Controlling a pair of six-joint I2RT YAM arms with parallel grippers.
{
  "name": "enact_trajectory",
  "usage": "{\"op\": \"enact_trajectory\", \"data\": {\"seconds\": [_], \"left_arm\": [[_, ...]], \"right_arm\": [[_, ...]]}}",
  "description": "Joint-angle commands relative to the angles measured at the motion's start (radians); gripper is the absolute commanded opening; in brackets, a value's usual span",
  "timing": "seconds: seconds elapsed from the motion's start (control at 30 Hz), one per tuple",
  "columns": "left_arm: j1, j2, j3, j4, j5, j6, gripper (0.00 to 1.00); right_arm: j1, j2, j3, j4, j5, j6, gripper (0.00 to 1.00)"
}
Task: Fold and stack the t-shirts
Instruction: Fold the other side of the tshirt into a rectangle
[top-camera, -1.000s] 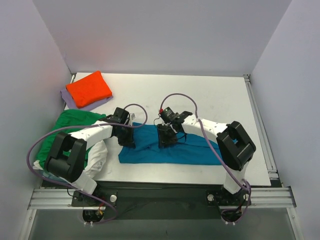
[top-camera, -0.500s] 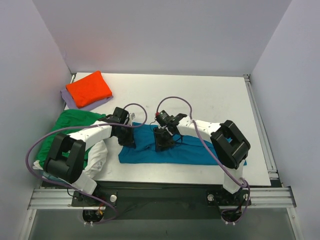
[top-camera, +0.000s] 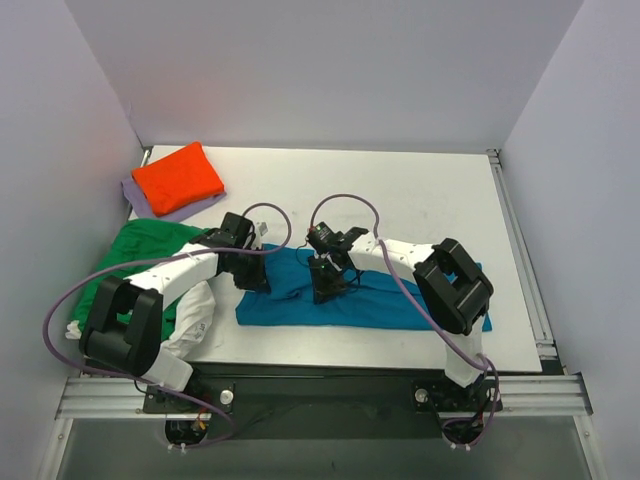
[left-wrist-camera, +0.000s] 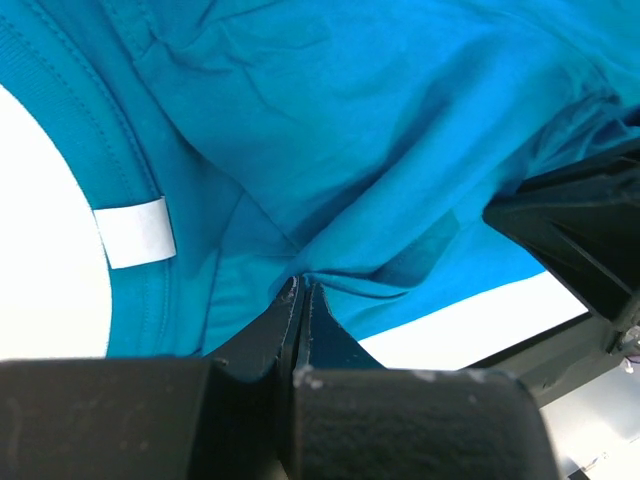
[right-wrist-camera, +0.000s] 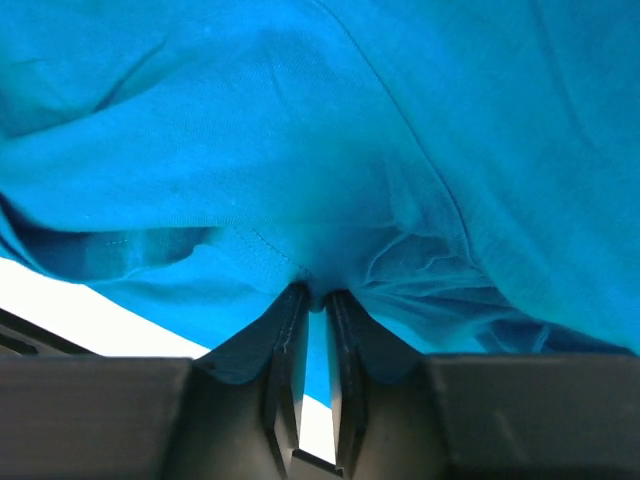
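T-shirts first: they're all on the white table (top-camera: 400, 190), and the teal shirt (top-camera: 380, 305) is the one being worked. It lies in a long, rumpled band along the near edge, from about the middle out toward the right. The green shirt (top-camera: 140, 250) is bunched at the left edge and seems to hang over it a bit. The orange shirt (top-camera: 178, 177) sits folded on the lavender shirt (top-camera: 133, 196) in the far left corner. The white shirt (top-camera: 195, 315) is a crumpled lump by the near left corner, partly under the left arm.

Both arms are down on the left half of the teal shirt. The left end effector (left-wrist-camera: 300, 290) is clenched tight on a little ridge of teal cloth near the collar, just beside the white label (left-wrist-camera: 135, 232). The right end effector (right-wrist-camera: 315, 290) has its fingers nearly together with a fold of the same cloth pinched between the tips.

My worry is that both grips look like tiny nips right at the tips, so a quick pull could let the cloth slide out. I also can't tell whether each pinch caught one layer or two, which could leave the fold lopsided. Most of the shirt lies loose toward the right, under that arm, and close to the near edge. Dragging it could bunch it up or pull it off the table.
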Motion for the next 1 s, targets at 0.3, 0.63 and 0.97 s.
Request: {"op": "enact_trajectory", "data": {"seconds": [0.3,0.63,0.97], "left_arm": [[0.007,-0.093,-0.035,0.033,0.052,0.016,0.0],[-0.034,-0.132,-0.061,0.048,0.057,0.008,0.0],[-0.136,-0.113,-0.035,0.03,-0.012,-0.03,0.0]], "right_arm": [[0.002,-0.046,0.054,-0.086,0.022,-0.004,0.0],[-0.035,-0.101,0.057,-0.17,-0.015,-0.035,0.0],[-0.093,-0.157,-0.003,-0.207,-0.035,-0.044,0.0]]}}
